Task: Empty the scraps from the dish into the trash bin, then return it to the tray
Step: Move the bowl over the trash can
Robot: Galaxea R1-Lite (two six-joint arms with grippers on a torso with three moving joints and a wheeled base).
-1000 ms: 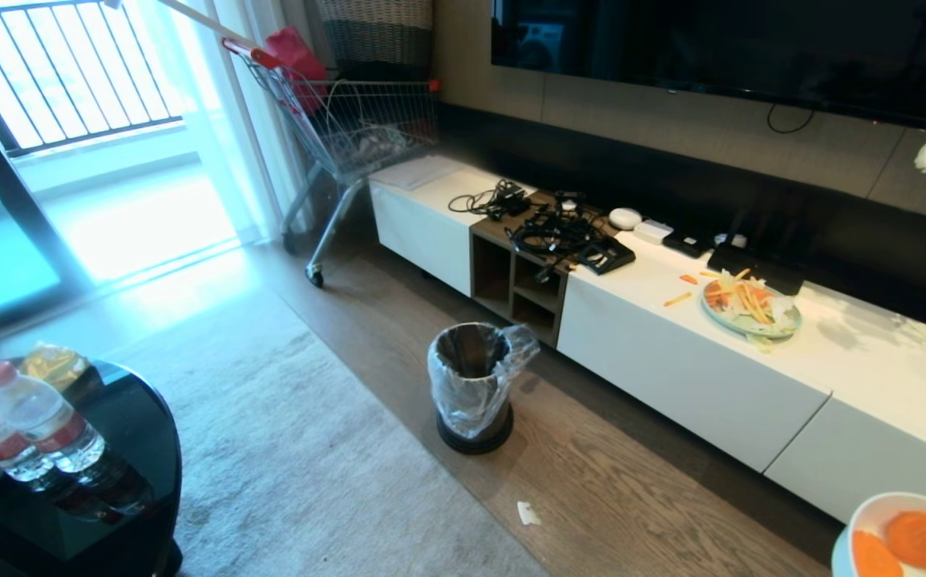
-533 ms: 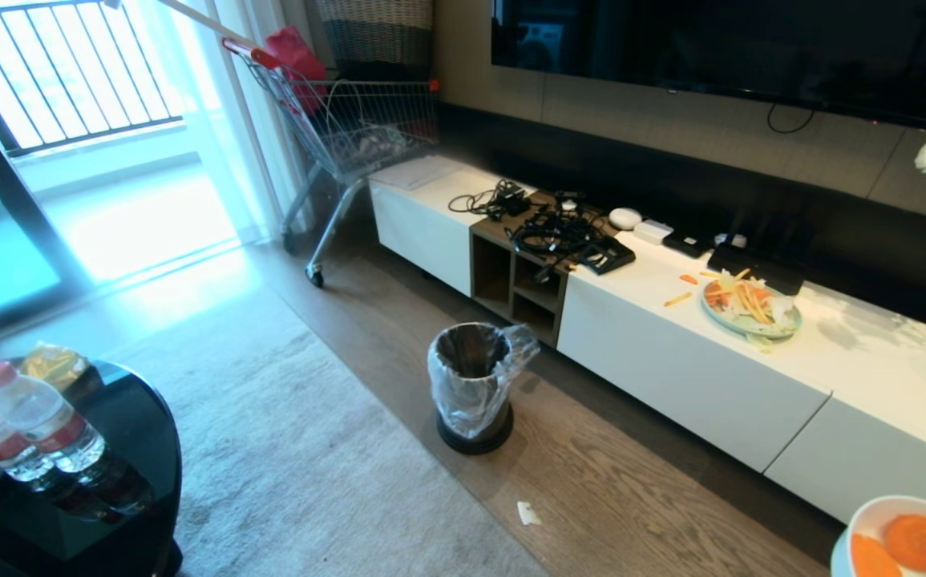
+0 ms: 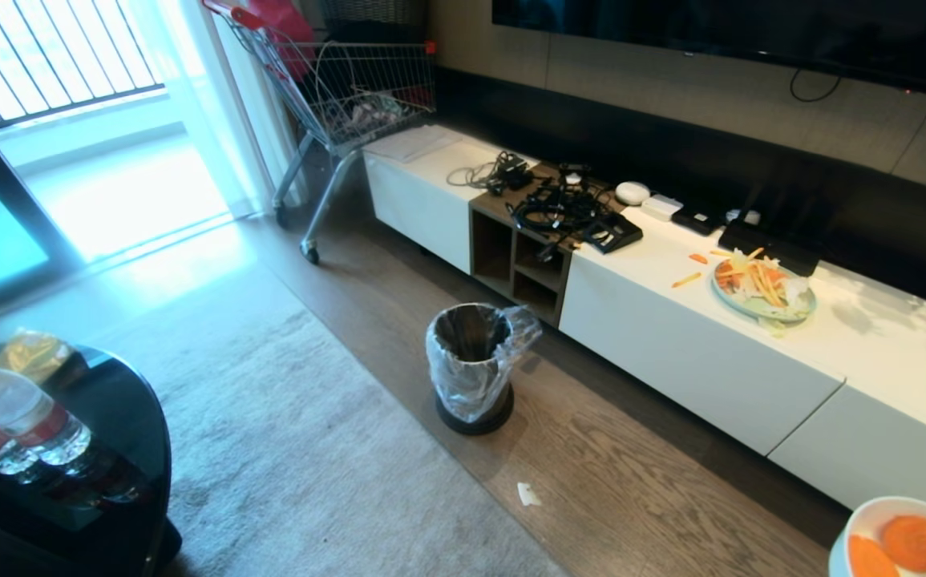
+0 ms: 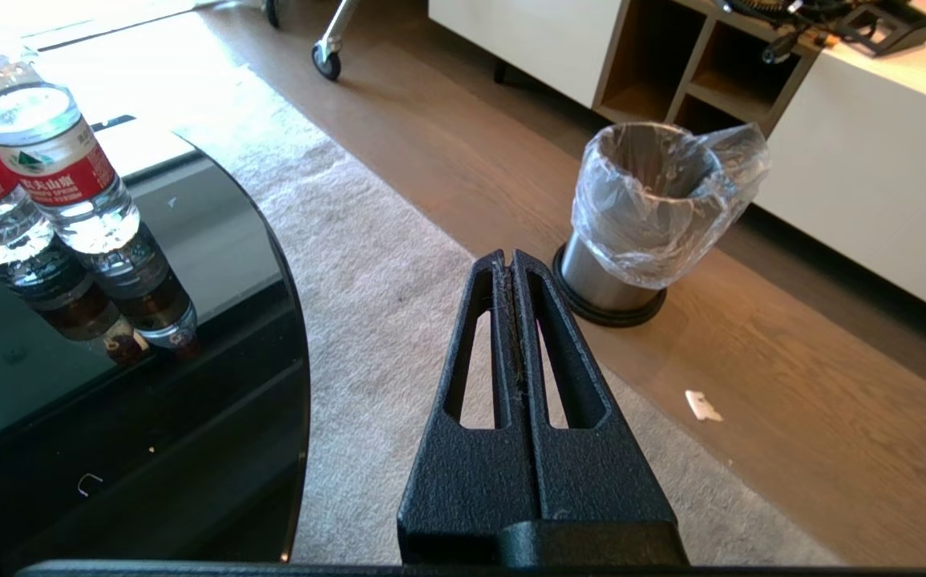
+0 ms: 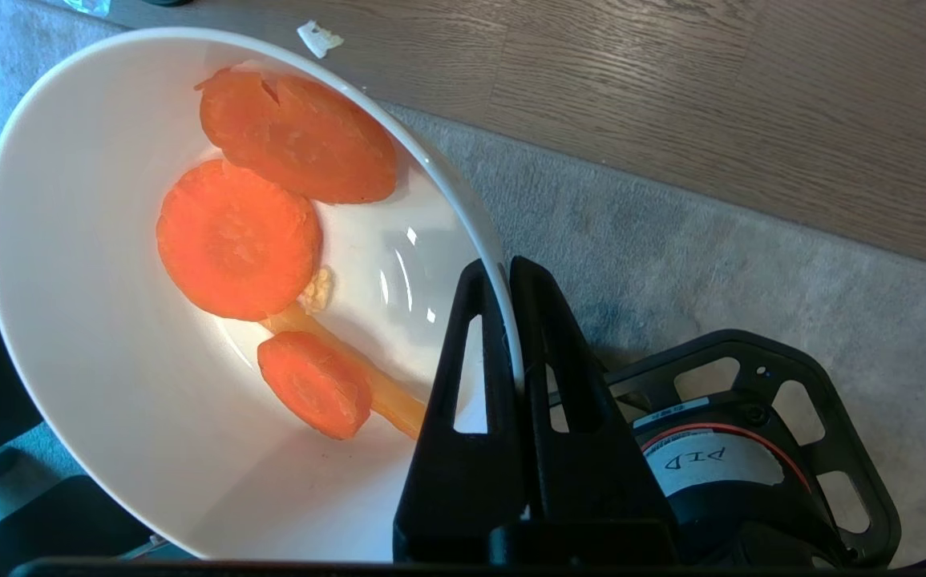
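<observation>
I see the right gripper [image 5: 505,276] clenched on the dish [image 5: 110,320] rim, scraps [image 5: 238,239] inside, lower right; left gripper [image 4: 508,260] pressed closed. The trash bin [image 3: 471,365] stands mid-frame on wood floor [image 3: 631,481], beside grey rug [image 3: 310,465].

I count three carrot slices [image 5: 238,239] in one white bowl [image 5: 94,336], one trash bin [image 3: 471,365], two water bottles [image 4: 70,176], one pale plate [image 3: 763,298], one shopping cart [image 3: 350,104].

High head view and low left wrist view, both facing the trash bin [image 3: 471,365] [image 4: 655,208]; right wrist close over the dish [image 5: 110,336].
</observation>
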